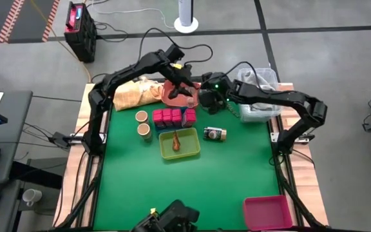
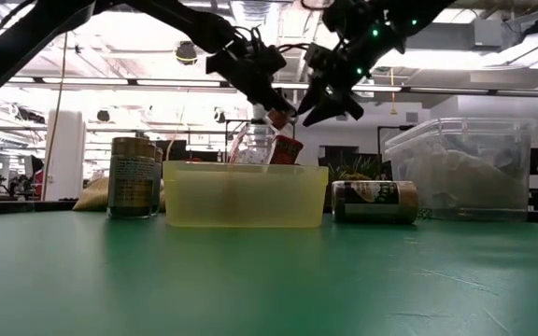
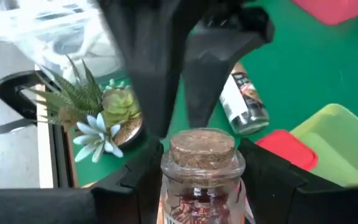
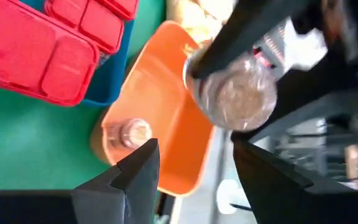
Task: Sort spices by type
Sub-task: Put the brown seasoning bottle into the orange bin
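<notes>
**Sorting partly done; one corked jar in the air over the orange tray**

Progress, as judged from how things lie: roughly midway. Some spices look grouped already, others lie loose.

- Left hand (image 1: 184, 82), upper centre of the high view, is closed on a small glass jar (image 3: 201, 171) with a cork stopper and reddish flakes inside. The jar hangs above the orange tray (image 1: 171, 94), clear of it.
- Right hand (image 1: 201, 96) sits just beside the left, fingers (image 4: 138, 168) partly apart, gripping nothing I can make out. Its camera looks at the held jar's corked end.
- Orange tray: at least one clear glass jar (image 4: 128, 132) lies in it. Anything more is hidden by the arms.
- Pink blocks (image 1: 171, 116): packed in a row at mid-frame, three together with a gap before the rightmost one, apparently in a blue holder. Looks finished.
- Two short tan jars (image 1: 142, 124): upright on the green counter (image 1: 237, 174), left of the pink blocks, one below the other. Not in any container.
- Yellow-green tray (image 1: 180, 144), below the blocks: holds one brown pod-like piece (image 1: 176, 139).
- Dark labelled jar (image 1: 215, 134): on its side, right of the yellow-green tray, loose.
- Pink bin (image 1: 268, 212), lower right: nothing visible in it.
- Clear lidded box (image 1: 260, 96), upper right: contents unclear.

Left to do, likely: set down the held jar, home the loose jars.
</notes>
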Available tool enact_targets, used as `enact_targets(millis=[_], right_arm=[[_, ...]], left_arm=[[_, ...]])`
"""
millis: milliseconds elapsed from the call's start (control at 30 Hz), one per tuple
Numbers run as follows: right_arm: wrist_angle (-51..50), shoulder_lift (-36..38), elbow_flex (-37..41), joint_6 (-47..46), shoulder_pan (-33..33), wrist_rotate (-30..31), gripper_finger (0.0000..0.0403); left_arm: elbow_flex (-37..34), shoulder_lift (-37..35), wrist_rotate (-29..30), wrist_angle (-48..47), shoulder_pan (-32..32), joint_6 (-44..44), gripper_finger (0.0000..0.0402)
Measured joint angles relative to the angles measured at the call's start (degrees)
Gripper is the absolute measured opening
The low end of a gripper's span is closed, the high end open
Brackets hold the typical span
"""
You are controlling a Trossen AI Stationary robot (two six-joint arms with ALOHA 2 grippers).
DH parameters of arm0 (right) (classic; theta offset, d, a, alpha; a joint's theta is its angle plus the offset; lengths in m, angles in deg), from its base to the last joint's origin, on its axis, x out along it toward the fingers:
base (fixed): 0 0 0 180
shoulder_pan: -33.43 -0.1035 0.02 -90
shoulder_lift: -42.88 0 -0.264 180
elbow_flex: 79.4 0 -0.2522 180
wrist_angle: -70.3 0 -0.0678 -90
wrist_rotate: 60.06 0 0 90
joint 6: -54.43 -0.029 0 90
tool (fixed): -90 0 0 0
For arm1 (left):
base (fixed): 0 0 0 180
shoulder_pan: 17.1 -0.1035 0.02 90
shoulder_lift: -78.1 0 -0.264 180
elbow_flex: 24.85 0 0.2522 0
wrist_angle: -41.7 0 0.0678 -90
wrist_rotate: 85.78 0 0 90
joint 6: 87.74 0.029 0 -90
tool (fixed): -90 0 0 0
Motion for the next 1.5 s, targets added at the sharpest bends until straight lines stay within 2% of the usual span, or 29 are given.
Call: enact_targets(millis=[233,667,1167,1500], right_arm=[[-0.06,0.22,-2.43,7.01,-4.78,8.41,0.0245],[2.74,-0.66,-2.5,11.72,-7.35,10.48,0.0245],[1.62,-0.68,-2.5,13.1,-10.71,9.71,0.0245],[1.16,-0.66,-2.49,12.71,-12.03,10.07,0.0245]], left_arm=[[0.0,-0.71,0.08,-3.07,0.07,0.66,0.0176],[0.0,-0.63,0.0,-7.24,2.81,2.15,0.0176],[0.0,-0.64,0.39,-5.96,3.35,1.94,0.0177],[3.51,-0.6,1.41,-8.41,3.54,2.62,0.0177]])
